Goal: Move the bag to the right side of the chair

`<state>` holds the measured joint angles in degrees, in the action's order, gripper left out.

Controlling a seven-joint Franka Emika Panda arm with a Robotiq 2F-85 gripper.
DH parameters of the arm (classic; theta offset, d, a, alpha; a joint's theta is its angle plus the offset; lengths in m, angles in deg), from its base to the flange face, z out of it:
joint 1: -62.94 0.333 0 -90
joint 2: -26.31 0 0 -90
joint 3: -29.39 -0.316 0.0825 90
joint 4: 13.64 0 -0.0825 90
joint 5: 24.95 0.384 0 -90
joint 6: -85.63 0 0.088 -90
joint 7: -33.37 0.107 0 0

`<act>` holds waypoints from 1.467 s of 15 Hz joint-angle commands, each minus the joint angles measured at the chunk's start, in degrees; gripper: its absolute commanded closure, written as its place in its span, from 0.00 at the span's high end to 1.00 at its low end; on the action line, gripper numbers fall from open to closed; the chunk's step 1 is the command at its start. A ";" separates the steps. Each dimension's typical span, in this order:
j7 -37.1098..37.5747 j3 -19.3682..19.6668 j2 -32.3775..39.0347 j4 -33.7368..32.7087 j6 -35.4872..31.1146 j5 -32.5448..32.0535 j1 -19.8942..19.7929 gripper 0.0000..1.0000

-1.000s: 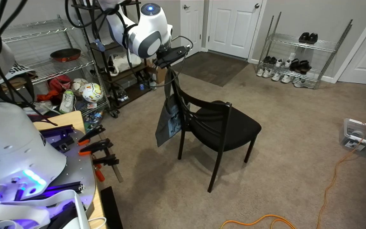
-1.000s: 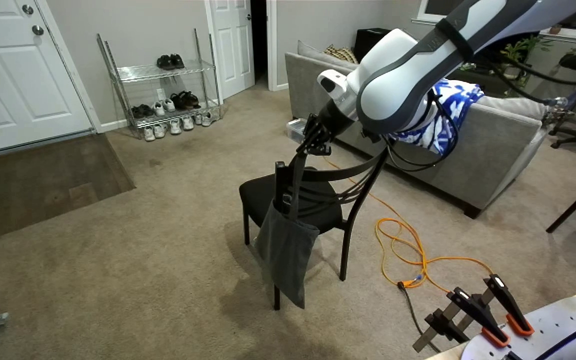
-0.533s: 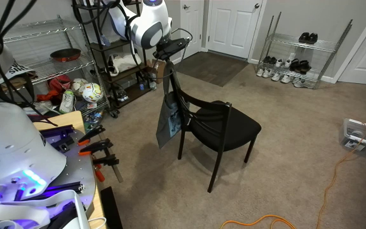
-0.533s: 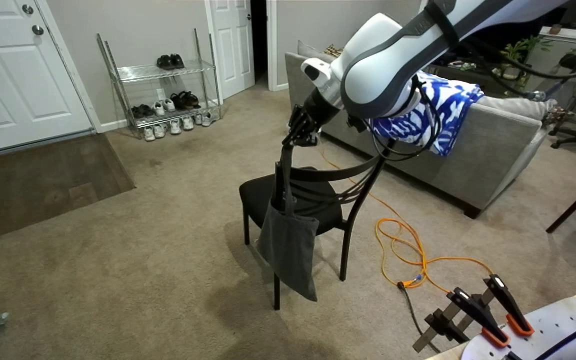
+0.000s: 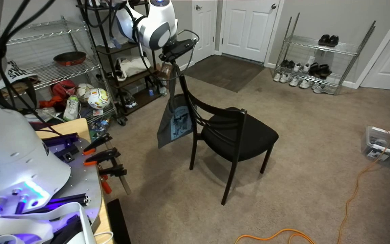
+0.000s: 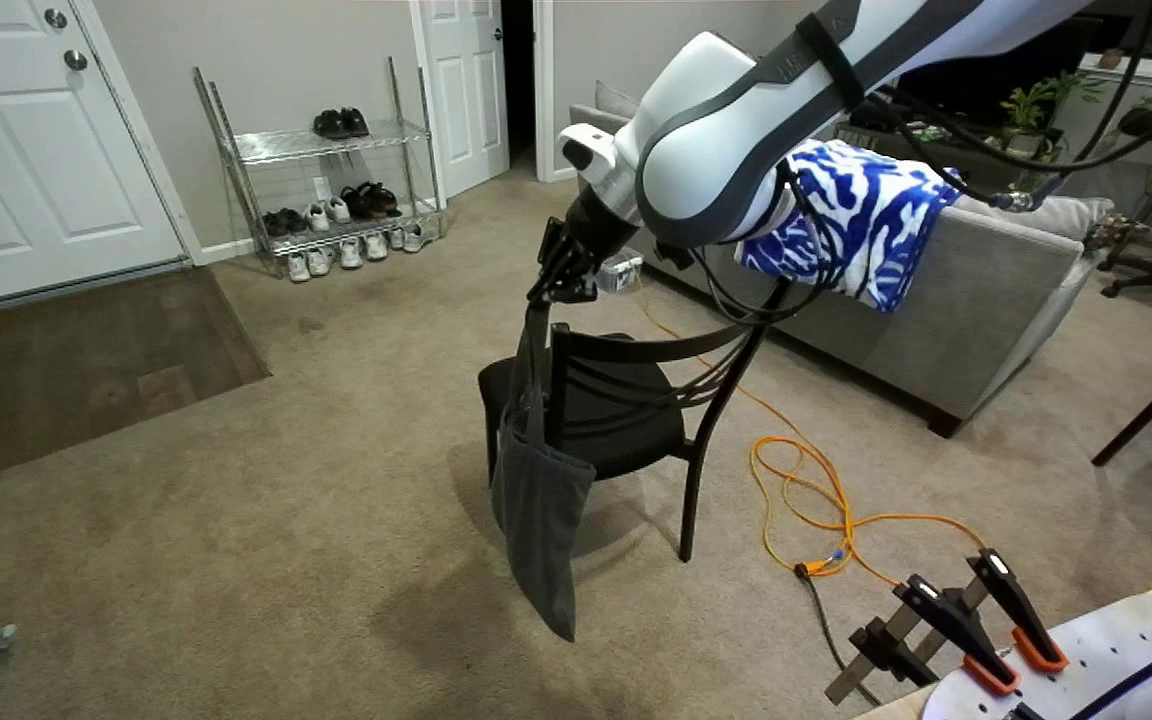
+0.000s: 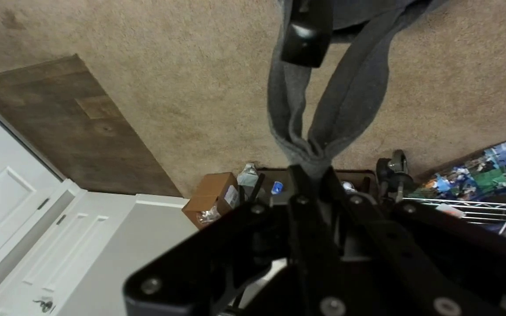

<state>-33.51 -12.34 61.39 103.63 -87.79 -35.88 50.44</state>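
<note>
A dark grey tote bag (image 5: 175,118) with a blue print hangs by its straps from my gripper; it also shows in an exterior view (image 6: 544,510). My gripper (image 7: 314,173) is shut on the top of the straps (image 7: 354,92). In an exterior view the gripper (image 6: 539,298) is just above and beside a back post of the black chair (image 6: 671,349). The straps hang beside that post. In the wrist view the post top (image 7: 308,39) covers part of a strap; I cannot tell whether they touch. The bag hides a chair leg in an exterior view.
The chair seat (image 5: 252,135) faces away from the robot's table. A wire shelf (image 5: 56,67) and a dark shelf (image 5: 135,79) stand behind the arm. An orange cord (image 6: 841,520) lies on the carpet. A grey sofa (image 6: 986,310) and clamps (image 6: 956,620) are at the side.
My gripper has moved a little sideways near the chair's back post with the bag. The straps were around or against the post and now hang beside it. The bag has swung outward; the chair has not moved.
</note>
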 commanded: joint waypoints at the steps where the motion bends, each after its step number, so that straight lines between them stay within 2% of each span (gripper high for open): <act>1: -3.34 -6.16 -0.95 3.35 5.63 1.57 -5.16 0.02; 2: -4.20 -7.61 -1.40 4.25 7.63 2.36 -6.45 0.02; 5: -8.84 -14.57 -4.56 8.46 17.68 6.92 -14.17 0.02; 7: -11.62 -17.09 -7.83 10.33 24.44 10.70 -18.08 0.02; 9: -14.23 -18.09 -12.45 11.65 30.73 14.76 -20.93 0.02; 12: -18.89 -16.85 -19.74 12.38 38.80 20.99 -22.44 0.02; 14: -22.05 -14.13 -24.59 12.56 43.13 24.78 -21.10 0.02; 16: -24.57 -9.14 -29.28 12.96 47.36 27.30 -17.65 0.02; 19: -25.37 2.78 -34.05 13.57 52.45 26.99 -8.71 0.02; 22: -24.64 14.96 -35.86 13.91 55.37 25.31 0.28 0.02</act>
<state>-56.29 -7.11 29.92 115.29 -34.70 -11.01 43.48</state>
